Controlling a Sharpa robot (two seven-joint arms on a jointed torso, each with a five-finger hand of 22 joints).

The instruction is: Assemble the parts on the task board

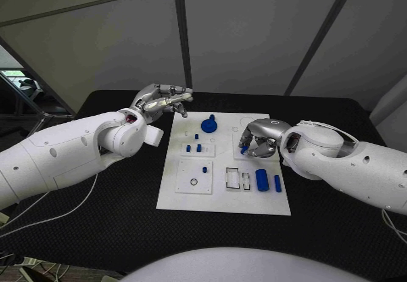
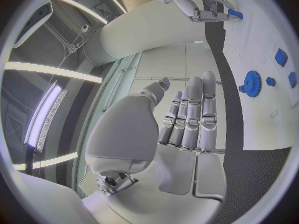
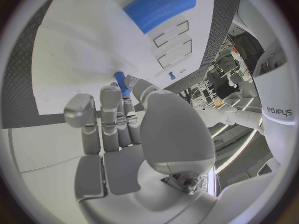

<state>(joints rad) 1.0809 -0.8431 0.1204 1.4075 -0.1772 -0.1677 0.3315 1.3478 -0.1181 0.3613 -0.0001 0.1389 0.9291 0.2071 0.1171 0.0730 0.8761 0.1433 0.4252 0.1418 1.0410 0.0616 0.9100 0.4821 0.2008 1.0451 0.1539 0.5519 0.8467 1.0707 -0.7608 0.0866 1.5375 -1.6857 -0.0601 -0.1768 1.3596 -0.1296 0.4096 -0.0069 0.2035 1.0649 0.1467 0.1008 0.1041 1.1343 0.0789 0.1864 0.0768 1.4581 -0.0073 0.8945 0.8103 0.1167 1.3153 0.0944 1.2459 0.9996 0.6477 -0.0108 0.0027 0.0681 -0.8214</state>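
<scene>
Flanking the right hand [image 1: 257,138]: blue gear [image 1: 209,124], blue cylinder [image 1: 261,180].

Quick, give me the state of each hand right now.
Left hand: holds nothing, fingers straight, beside the task board.
Right hand: pinches a small blue part over the board.
</scene>
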